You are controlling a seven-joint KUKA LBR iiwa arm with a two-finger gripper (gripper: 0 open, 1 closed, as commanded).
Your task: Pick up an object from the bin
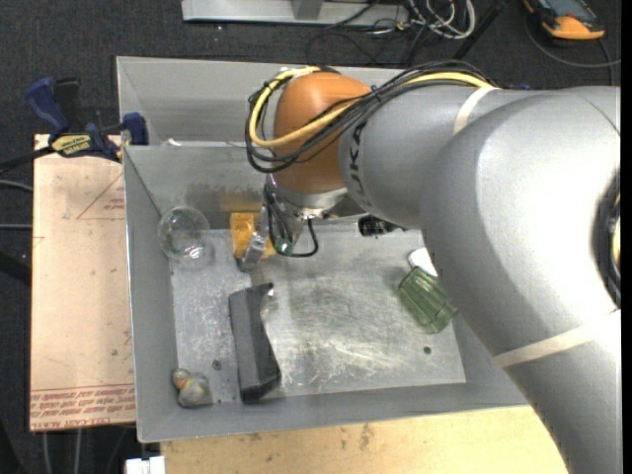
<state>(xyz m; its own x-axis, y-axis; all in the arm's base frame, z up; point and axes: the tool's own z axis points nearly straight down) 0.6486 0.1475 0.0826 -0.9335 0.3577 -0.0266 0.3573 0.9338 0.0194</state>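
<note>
1. Lying in the near-left corner of the bin (148, 265): small mottled grey-brown lump (191, 388).
2. Lying just right of it: long black bar (253, 349), running away from the near edge, slightly tilted.
3. Resting at the right side, well apart: translucent green piece (427, 298), partly tucked under the arm (513, 196).
4. Hanging toward the back, left of middle: gripper (259, 248), under the orange wrist cover (311, 131). Not showing whether open or closed; cannot tell.
5. Sitting right at the gripper tip, on its left: yellow block (241, 230), small, boxy, orange-yellow, near the back wall, partly shaded.
6. Lying further left at similar depth: clear glass-like round piece (184, 233).
</note>
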